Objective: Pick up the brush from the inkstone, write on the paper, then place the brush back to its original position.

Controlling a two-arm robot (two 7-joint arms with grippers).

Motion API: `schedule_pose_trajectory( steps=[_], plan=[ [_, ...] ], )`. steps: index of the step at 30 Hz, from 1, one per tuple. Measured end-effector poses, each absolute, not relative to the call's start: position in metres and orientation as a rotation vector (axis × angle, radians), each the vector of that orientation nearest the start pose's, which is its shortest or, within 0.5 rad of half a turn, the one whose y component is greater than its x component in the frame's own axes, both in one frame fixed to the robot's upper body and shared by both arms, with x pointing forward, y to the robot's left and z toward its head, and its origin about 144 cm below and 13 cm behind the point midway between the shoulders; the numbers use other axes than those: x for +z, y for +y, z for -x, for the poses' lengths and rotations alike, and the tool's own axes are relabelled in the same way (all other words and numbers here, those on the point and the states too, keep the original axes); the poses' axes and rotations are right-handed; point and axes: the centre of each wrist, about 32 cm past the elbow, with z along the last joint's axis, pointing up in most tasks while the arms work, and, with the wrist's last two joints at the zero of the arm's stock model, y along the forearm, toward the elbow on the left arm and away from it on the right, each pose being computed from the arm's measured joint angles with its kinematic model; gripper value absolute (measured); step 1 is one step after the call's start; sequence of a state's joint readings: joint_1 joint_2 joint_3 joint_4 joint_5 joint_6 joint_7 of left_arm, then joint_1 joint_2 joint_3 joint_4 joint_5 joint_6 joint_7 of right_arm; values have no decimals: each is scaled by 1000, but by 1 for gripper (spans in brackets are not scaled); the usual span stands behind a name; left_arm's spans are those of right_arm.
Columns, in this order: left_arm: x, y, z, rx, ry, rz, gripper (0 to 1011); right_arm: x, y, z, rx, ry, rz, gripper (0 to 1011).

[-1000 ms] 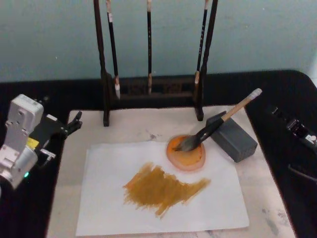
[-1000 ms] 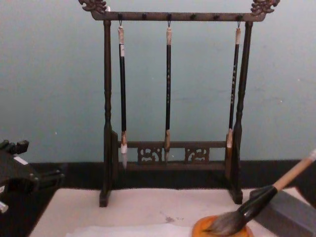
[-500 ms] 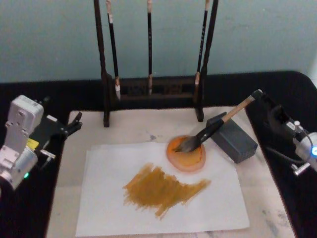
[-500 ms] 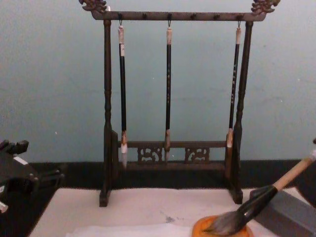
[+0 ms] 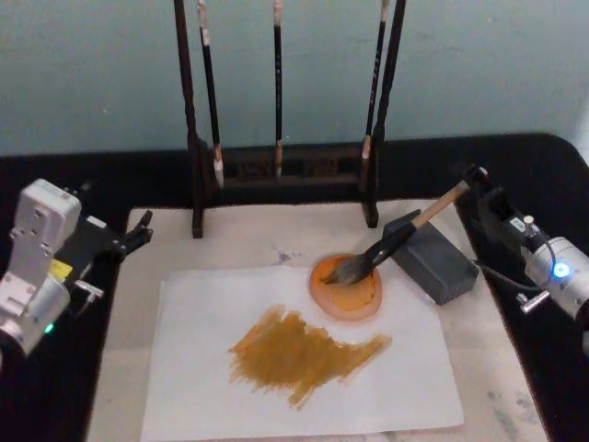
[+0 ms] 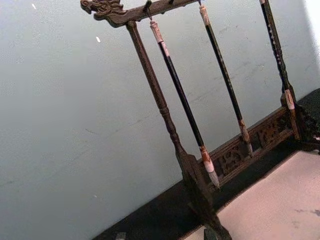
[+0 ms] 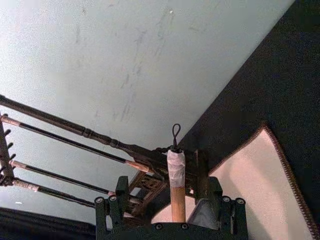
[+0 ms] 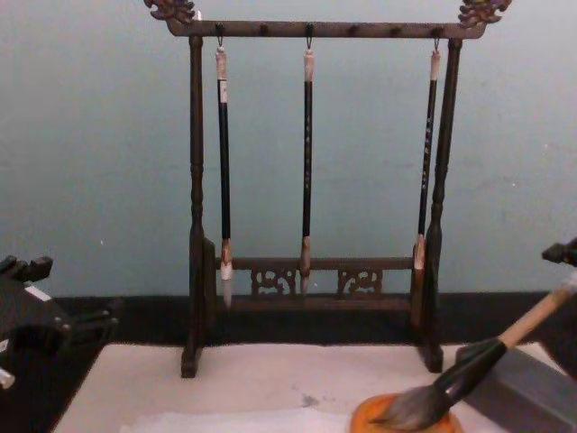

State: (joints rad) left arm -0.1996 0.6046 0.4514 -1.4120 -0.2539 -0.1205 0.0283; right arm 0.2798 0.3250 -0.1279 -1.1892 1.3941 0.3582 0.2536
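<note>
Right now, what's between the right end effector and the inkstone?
Head view: the grey block, with the brush leaning across it from the inkstone up to the right end effector, which sits open around the handle end.

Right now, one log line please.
right pincer: open around brush end | tuft in inkstone | paper: ochre smear | left pincer: parked beside mat

The head camera looks steeply down on the counter [image 5: 515,166]; the chest camera, lower, faces level across it. Both, and each wrist camera, share the brush rack [image 5: 285,164].
</note>
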Motion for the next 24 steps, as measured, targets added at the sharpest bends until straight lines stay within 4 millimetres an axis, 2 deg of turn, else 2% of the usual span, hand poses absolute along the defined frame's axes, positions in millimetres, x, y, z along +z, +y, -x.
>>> schedule_pose_trajectory(
  steps=[14,24],
  plan=[
    [1140,310,-489,1248,-285,-304,1010,1130,-321,-531,-1048,1034,-597,978],
    [1140,310,-489,1248,-285,-304,1010,1131,-321,-531,-1049,1036,-597,729]
  ],
)
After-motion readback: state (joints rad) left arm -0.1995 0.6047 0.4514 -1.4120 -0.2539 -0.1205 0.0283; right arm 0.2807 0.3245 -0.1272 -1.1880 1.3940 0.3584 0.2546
